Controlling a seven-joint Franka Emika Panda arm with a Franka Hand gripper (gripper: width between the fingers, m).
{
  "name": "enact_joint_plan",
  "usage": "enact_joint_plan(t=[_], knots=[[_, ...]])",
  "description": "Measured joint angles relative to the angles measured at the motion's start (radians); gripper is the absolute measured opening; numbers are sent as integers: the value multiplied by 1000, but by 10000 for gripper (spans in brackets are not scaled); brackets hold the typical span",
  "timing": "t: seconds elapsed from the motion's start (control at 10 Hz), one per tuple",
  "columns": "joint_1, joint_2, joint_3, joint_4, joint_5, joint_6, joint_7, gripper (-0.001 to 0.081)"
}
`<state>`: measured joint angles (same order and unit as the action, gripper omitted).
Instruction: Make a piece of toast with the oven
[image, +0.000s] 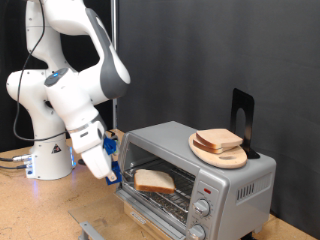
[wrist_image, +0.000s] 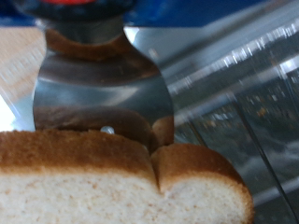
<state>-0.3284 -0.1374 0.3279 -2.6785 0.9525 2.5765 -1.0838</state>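
The silver oven (image: 232, 180) stands at the exterior view's right with its door open. The piece of toast (image: 155, 181) lies flat in the oven's mouth on the wire rack. My gripper (image: 110, 168) is low at the oven's open side, just to the exterior view's left of the toast. In the wrist view the toast (wrist_image: 112, 187) fills the near edge, very close. The shiny metal blade of the spatula in my gripper lies right beside it and mirrors its crust. I see no finger there, so no grip on the toast shows.
A round wooden board (image: 232, 158) with more bread slices (image: 218, 140) sits on the oven's top, next to a black stand (image: 242, 112). Two round knobs (image: 206, 188) are on the oven's front. The glass door (wrist_image: 238, 89) shows in the wrist view. The robot base (image: 50, 155) stands at the left.
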Motion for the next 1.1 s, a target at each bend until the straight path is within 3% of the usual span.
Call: enact_joint_plan(t=[0.3, 0.5, 0.7, 1.1], knots=[[14, -12, 42, -2, -31, 21, 59, 493], [-5, -27, 59, -37, -225, 59, 160, 493], [-44, -52, 58, -92, -355, 60, 171, 493], [-67, -108, -2, -144, -343, 8, 72, 493]])
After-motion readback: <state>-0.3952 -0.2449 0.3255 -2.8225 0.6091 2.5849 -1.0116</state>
